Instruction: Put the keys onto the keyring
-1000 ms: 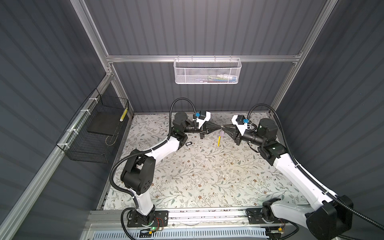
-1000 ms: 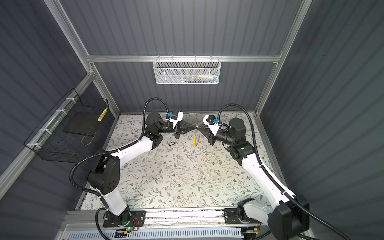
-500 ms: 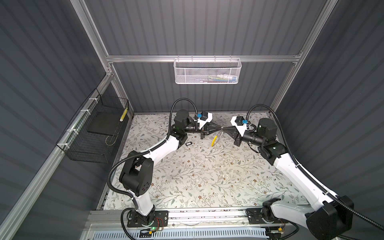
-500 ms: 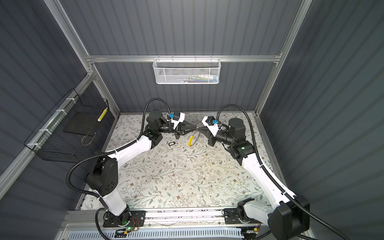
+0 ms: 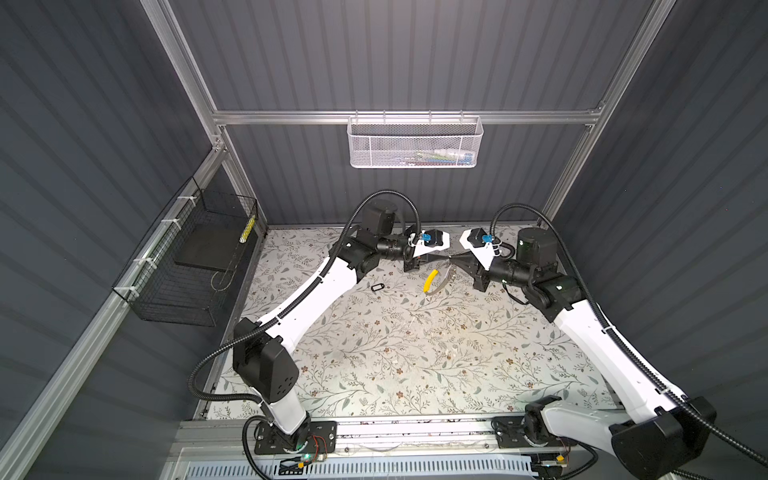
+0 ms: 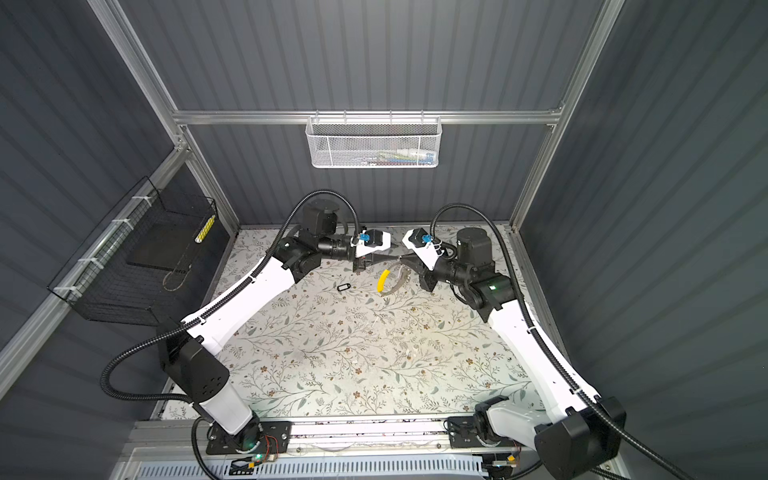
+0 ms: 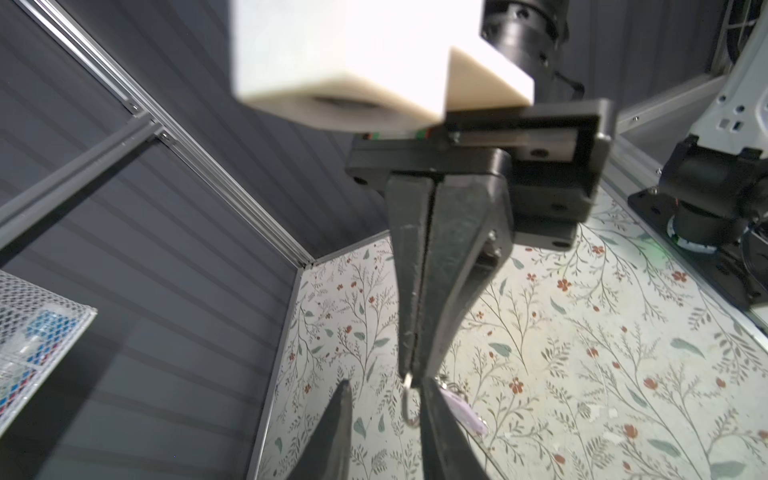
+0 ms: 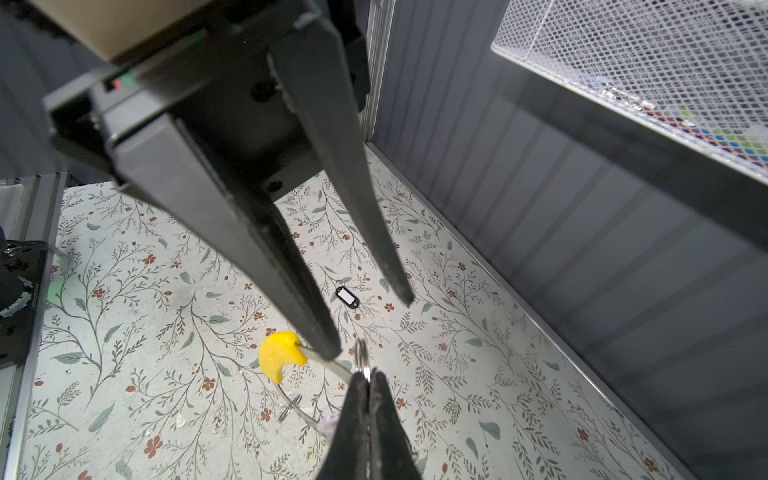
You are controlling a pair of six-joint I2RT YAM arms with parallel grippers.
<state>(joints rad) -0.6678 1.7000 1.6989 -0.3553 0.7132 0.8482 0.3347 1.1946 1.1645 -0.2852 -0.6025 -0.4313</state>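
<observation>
Up at the worktop's point(image 5: 415, 353) 12 o'clock, the right gripper point(image 8: 365, 376) is clamped on a small ring point(image 8: 360, 353). The left gripper point(image 8: 368, 326) stands partly open, gripping nothing, one finger point(image 8: 309, 316) touching the keyring point(image 8: 280, 355). A lilac tag point(image 7: 461, 409) shows just beside that ring; the black tag point(image 5: 377, 287) lies at the keyring's 9 o'clock.

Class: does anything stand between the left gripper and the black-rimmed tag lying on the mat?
Nothing visible does. The black-rimmed tag lies alone on bare mat, apart from the yellow-tagged keyring; the left gripper, fingers open, is over at that keyring.
</observation>
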